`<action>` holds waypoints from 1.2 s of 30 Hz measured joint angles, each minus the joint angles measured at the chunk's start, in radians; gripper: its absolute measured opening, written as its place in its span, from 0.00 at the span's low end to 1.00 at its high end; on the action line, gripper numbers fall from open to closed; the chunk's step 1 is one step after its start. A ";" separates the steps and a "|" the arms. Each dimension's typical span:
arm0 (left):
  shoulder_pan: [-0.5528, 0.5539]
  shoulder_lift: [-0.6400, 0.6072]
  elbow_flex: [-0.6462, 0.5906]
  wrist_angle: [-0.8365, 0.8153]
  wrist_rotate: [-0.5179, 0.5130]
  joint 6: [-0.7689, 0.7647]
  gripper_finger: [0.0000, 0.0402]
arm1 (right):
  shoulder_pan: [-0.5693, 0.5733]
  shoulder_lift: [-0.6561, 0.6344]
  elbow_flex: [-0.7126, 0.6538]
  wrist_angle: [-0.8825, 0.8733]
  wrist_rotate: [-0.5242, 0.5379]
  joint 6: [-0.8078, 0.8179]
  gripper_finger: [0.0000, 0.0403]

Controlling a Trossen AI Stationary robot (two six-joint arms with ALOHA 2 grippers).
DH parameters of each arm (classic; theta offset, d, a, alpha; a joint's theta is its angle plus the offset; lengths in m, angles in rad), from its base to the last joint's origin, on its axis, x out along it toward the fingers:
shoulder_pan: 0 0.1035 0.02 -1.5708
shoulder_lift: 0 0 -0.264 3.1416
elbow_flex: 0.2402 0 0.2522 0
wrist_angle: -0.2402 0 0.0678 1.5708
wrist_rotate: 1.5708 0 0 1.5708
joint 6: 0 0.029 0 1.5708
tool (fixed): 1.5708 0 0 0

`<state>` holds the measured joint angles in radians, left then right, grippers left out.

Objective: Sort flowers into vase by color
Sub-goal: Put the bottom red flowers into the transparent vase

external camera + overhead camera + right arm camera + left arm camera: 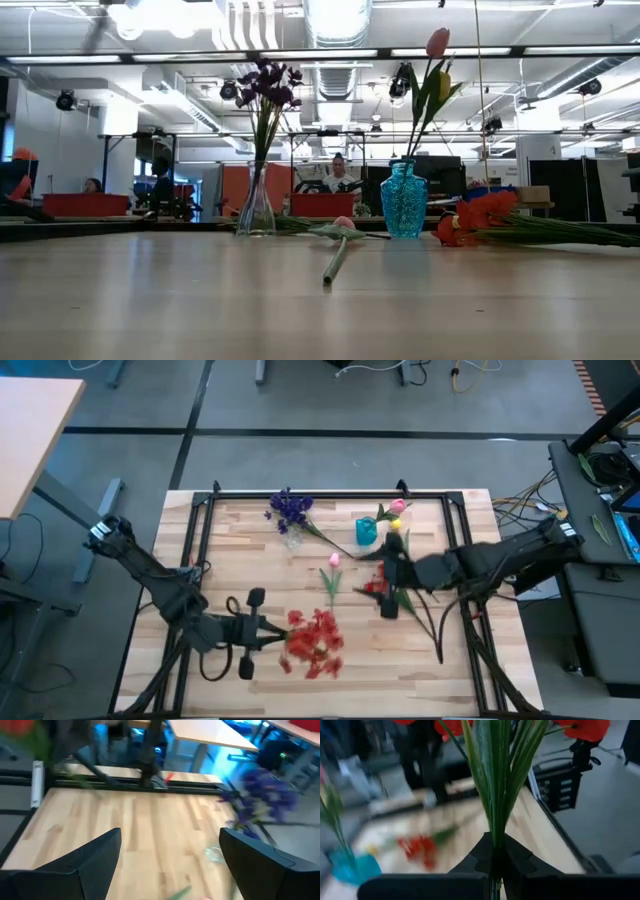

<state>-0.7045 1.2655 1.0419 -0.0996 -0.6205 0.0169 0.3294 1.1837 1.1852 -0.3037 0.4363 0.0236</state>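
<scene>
The left gripper (495, 865) is squeezed tight on the thin green stems of the red fake flowers (315, 643), high over the wooden table (250, 550). They look light and bendy, so holding the stems seems best. The right gripper (170, 857) is wide open, holding nothing.

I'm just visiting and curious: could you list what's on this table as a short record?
Left end effector: shut on red flowers, stems pinched
Right end effector: open, over the table near the blue vase
Blue vase: holds pink and yellow tulips
Clear vase: holds purple flowers
Loose on table: pink tulip
</scene>
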 joint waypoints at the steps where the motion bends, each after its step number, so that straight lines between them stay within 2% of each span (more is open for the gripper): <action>1: 0.008 -0.007 -0.020 0.056 0.001 0.069 0.00 | 0.013 0.005 -0.034 0.065 0.000 -0.011 0.81; 5: 0.079 -0.004 -0.100 0.279 0.016 0.212 0.00 | 0.037 0.044 -0.163 0.398 -0.028 -0.070 0.81; 9: 0.162 0.017 -0.173 0.442 0.042 0.236 0.00 | 0.037 0.121 -0.223 0.668 -0.119 -0.124 0.81; 11: 0.194 0.027 -0.205 0.522 0.059 0.237 0.00 | 0.037 0.163 -0.224 0.764 -0.129 -0.152 0.81; 17: 0.250 0.075 -0.257 0.722 0.100 0.237 0.00 | 0.006 0.296 -0.144 0.861 -0.127 -0.191 0.81; 23: 0.264 0.118 -0.263 0.751 0.099 0.247 0.00 | -0.024 0.392 -0.039 0.857 -0.130 -0.222 0.78; 27: 0.264 0.108 -0.276 0.751 0.091 0.206 0.03 | -0.034 0.405 -0.021 0.863 -0.130 -0.234 0.64; 31: 0.270 0.052 -0.321 0.753 0.127 0.205 0.15 | -0.052 0.397 -0.027 0.858 -0.159 -0.224 0.38; 35: 0.309 -0.047 -0.396 0.739 0.133 0.189 0.31 | -0.090 0.379 -0.027 0.828 -0.216 -0.207 0.09; 36: 0.322 -0.080 -0.418 0.724 0.132 0.188 0.35 | -0.104 0.374 -0.025 0.811 -0.222 -0.197 0.06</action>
<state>-0.3827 1.1853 0.6238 0.6245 -0.4886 0.2052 0.2250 1.5582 1.1603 0.5072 0.2145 -0.1731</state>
